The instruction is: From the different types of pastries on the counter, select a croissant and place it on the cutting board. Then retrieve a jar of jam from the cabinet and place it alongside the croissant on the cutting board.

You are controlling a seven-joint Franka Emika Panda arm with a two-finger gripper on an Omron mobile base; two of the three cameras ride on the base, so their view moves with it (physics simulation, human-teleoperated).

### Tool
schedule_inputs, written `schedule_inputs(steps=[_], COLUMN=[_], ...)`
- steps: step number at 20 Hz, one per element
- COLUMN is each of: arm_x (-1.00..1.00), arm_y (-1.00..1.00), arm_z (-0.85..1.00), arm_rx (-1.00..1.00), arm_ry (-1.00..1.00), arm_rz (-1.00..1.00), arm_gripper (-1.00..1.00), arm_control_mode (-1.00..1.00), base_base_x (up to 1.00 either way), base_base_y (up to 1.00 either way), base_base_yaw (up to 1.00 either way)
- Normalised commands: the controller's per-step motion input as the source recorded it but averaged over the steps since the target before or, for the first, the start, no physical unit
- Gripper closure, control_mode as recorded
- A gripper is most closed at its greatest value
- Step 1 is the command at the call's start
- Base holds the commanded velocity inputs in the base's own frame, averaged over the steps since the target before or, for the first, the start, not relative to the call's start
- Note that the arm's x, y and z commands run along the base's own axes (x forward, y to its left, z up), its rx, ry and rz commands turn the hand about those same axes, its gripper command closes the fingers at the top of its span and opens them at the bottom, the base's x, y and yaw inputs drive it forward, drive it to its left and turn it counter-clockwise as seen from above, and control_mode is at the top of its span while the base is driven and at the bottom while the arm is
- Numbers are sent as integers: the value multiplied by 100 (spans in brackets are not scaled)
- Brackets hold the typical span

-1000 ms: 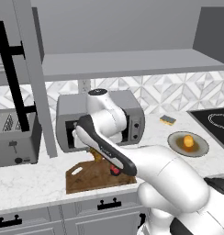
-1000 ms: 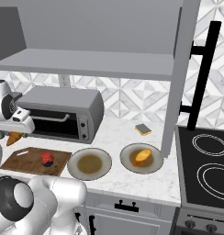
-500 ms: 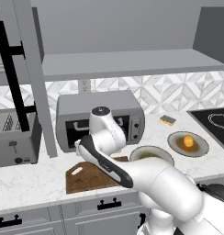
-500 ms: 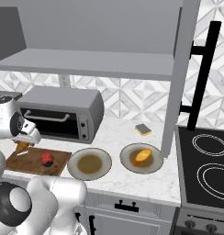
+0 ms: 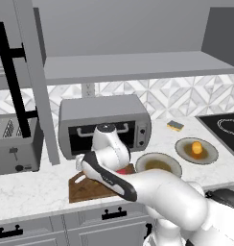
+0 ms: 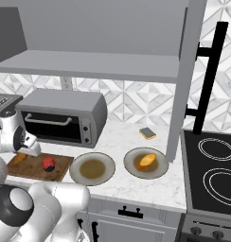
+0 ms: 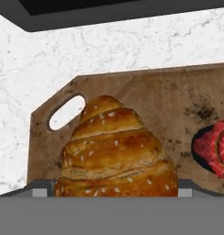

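1. Left base view: the white arm reaches down over the cutting board [image 5: 85,188], which lies on the counter [image 5: 28,192] in front of the toaster oven [image 5: 104,124]. A bit of the red jar [image 5: 122,170] shows just behind the arm. To the right stand 2 plates: an empty one [image 5: 158,163] and one carrying the round bun [image 5: 197,148]. A sponge [image 5: 175,126] lies near the wall.

2. Right base view: the gripper [image 6: 23,147] hangs over the left end of the board [image 6: 60,165], just above an orange-brown bit of the croissant [image 6: 21,157]. The jar [image 6: 48,163] sits upright on the board, just beside it and apart from it.

3. Hand view: the croissant [image 7: 114,151] is held just above the board [image 7: 155,101], its tapered tip pointing toward the handle slot [image 7: 66,112]. The jar [image 7: 215,148] rests to its right, with a gap of bare wood between them. The jaws stand wide apart with the croissant between them.

4. Judgement: only the jar seems to be on the board, with the croissant still held above it, so the task looks nearly complete.

5. Handling: the croissant is probably light, soft and flaky, so a hard squeeze would crush it. Its thick middle, taken across the width, looks the best hold. The jar is likely stiff, smooth and heavier, best held around its sides.
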Motion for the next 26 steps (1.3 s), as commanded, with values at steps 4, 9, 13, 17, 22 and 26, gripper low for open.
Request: schedule_inputs(steps=[4,9,13,17,22,26], arm_x=[0,3,12,17,22,15], arm_y=[0,0,6,12,5,0], arm_z=[-44,-25,0,0,0,0], arm_rx=[-9,-5,0,0,0,0], arm_ry=[0,0,0,0,0,0], arm_rz=[0,0,0,0,0,0], arm_gripper=[100,100,100,-100,-100,-100], arm_control_mode=[-100,-100,-100,-100,-100,-100], base_base_x=[0,0,0,0,0,0], base_base_y=[0,0,0,0,0,0], base_base_yaw=[0,0,0,0,0,0])
